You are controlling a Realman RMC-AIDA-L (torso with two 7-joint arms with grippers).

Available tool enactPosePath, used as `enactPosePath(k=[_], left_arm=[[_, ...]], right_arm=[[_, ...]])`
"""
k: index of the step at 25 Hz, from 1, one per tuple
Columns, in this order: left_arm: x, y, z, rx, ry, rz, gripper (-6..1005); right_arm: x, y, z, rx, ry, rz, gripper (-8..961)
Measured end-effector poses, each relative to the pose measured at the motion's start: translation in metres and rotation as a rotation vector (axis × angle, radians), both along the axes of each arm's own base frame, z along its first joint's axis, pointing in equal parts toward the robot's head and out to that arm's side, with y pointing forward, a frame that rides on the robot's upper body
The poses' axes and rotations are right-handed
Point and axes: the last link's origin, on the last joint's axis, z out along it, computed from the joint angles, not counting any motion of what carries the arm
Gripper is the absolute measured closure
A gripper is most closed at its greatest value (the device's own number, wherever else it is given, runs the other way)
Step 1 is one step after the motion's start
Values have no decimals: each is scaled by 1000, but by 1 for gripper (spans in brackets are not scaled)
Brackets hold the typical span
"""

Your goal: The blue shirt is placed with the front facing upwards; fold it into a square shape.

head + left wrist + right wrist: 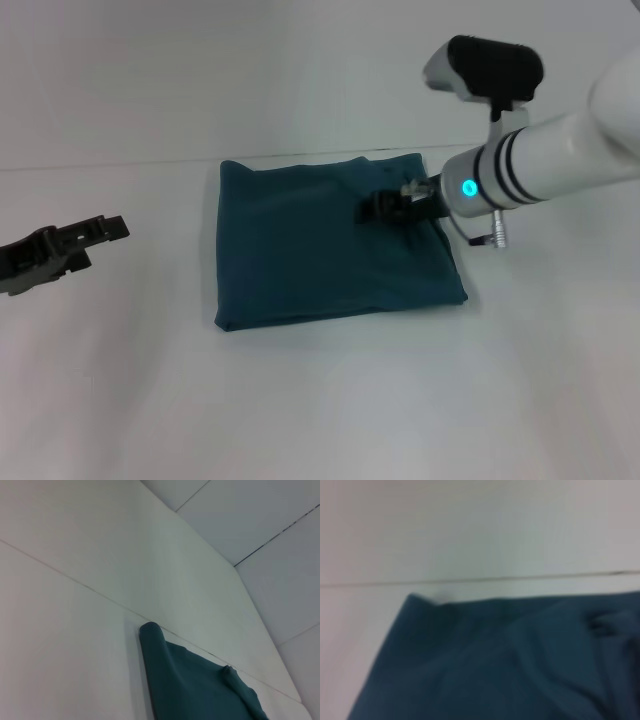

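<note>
- Blue shirt lay folded into a rough square on the white table.
- Right gripper sat over the shirt's upper right; grip state unreadable.
- Left gripper parked well left, fingers released.

The right gripper is a dark shape over the blue shirt, its fingers too small to tell apart; the left gripper is cut by the picture's edge; both wrist views crop the shirt; no print shows.
</note>
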Motion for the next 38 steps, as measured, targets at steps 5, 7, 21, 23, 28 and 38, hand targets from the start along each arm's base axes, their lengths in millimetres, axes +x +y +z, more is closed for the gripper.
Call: enactPosePath(k=[5,7,21,23,28,38], left_arm=[[0,0,0,2,1,1,77],[0,1,0,2,0,0,77],[6,4,3,-8,-3,-17,77],[6,4,3,-9,-3,-18,77],[6,2,2,-26,-2,-25,77],[15,13,-16,-96,25,-47,77]], right_arm=[[14,13,33,124,10,-23,417],[20,14,50,165,35,-39,417],[37,-19,97,27,266,9,416],[41,-33,105,22,383,74,413],[66,-78,130,81,608,216,410],[125,-150,144,154,624,265,417]])
